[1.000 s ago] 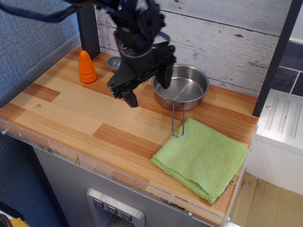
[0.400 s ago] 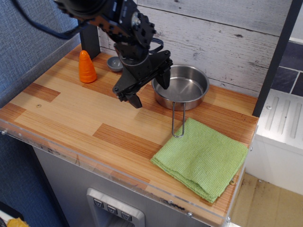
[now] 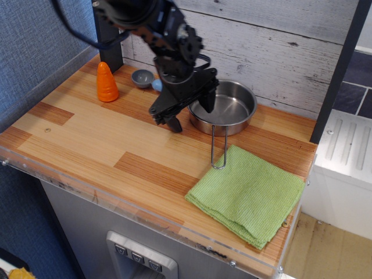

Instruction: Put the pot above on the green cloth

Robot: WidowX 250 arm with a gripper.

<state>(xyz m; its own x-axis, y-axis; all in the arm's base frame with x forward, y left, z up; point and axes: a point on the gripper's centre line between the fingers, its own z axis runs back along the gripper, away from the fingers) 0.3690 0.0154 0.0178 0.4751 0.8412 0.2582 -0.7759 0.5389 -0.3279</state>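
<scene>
The pot [image 3: 232, 110] is a shiny steel pan standing on the wooden counter by the back wall. Its long wire loop handle [image 3: 219, 146] points toward me, and the tip lies at the edge of the green cloth [image 3: 249, 195]. The cloth lies flat at the front right of the counter. My gripper [image 3: 191, 113] is open and low, straddling the pot's left rim: one finger [image 3: 208, 102] is inside the pot, the other [image 3: 174, 123] outside on the counter side.
An orange cone [image 3: 106, 82] stands at the back left. A small grey scoop [image 3: 142, 77] with a light-blue handle lies behind the arm near the wall. A dark post [image 3: 338, 70] stands at the counter's right edge.
My gripper has moved right and down toward the pot, from hovering over the counter to straddling the left rim. The pot and cloth have not moved.
</scene>
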